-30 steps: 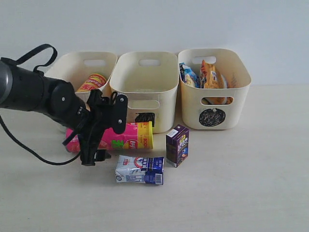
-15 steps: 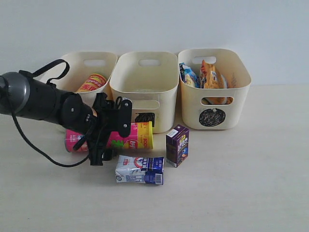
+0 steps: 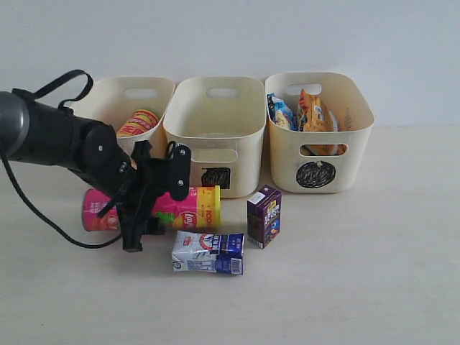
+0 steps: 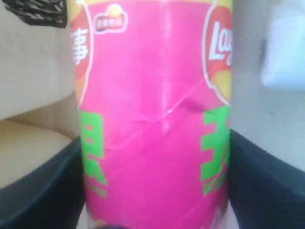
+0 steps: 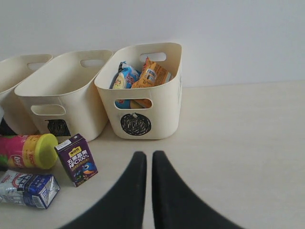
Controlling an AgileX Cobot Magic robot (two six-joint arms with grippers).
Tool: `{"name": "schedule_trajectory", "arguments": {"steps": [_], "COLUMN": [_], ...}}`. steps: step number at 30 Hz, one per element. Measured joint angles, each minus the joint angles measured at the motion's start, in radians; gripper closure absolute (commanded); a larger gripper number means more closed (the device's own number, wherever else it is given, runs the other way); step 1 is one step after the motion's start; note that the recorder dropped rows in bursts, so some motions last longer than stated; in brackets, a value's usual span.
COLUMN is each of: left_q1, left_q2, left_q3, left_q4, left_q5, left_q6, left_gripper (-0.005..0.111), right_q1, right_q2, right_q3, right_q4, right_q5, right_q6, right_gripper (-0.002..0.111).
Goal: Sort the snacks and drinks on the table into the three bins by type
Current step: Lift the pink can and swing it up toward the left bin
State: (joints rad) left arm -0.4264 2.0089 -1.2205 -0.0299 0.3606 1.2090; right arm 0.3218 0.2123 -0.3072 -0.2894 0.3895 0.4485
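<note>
I have the left end effector (image 3: pixel 144 215) clamped on the pink chip tube (image 3: pixel 190 208), fingers (image 4: pixel 43 191) against both its sides. The tube lies sideways in front of the left bin (image 3: pixel 100 97) and middle bin (image 3: pixel 215 136); I can't tell if it's touching the bench (image 3: pixel 359 273). Right end effector (image 5: pixel 149 181) is narrow, pinched together, holding nothing. The purple carton (image 3: pixel 264 215) stands upright and the white-blue carton (image 3: pixel 208 253) lies flat, both near the tube's lid end. Foil bags (image 3: pixel 309 111) are in the right bin (image 3: pixel 352 144).

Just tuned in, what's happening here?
The left gripper straddles the pink tube lying on the table, fingers against both its sides. The yellow tube is in the left bin, both bags in the right bin. The purple carton and white carton are unsorted. The right gripper is shut, holding nothing.
</note>
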Motion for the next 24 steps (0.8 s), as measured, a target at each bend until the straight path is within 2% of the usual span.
{"name": "schedule_trajectory", "arguments": {"steps": [3, 7, 10, 13, 20, 24], "left_q1": [0.0, -0.015, -0.022, -0.022, -0.022, -0.022], "left_q2": [-0.057, -0.155, -0.26, -0.357, -0.506, -0.542], "left_q3": [0.0, 0.0, 0.0, 0.0, 0.0, 0.0], "left_q4": [-0.002, -0.011, -0.041, -0.044, -0.044, 0.005], "left_q5": [0.099, 0.227, 0.328, 0.384, 0.389, 0.303], "left_q6": [-0.034, -0.191, -0.369, -0.482, -0.715, -0.908], "left_gripper": [0.102, 0.102, 0.102, 0.102, 0.102, 0.102], "right_q1": [0.0, 0.0, 0.0, 0.0, 0.0, 0.0], "right_q2": [0.0, 0.0, 0.0, 0.0, 0.0, 0.0], "right_q3": [0.0, 0.0, 0.0, 0.0, 0.0, 0.0], "right_q4": [0.0, 0.0, 0.0, 0.0, 0.0, 0.0], "right_q5": [0.0, 0.0, 0.0, 0.0, 0.0, 0.0], "right_q6": [0.0, 0.0, 0.0, 0.0, 0.0, 0.0], "right_gripper": [0.106, 0.106, 0.106, 0.106, 0.106, 0.106]}}
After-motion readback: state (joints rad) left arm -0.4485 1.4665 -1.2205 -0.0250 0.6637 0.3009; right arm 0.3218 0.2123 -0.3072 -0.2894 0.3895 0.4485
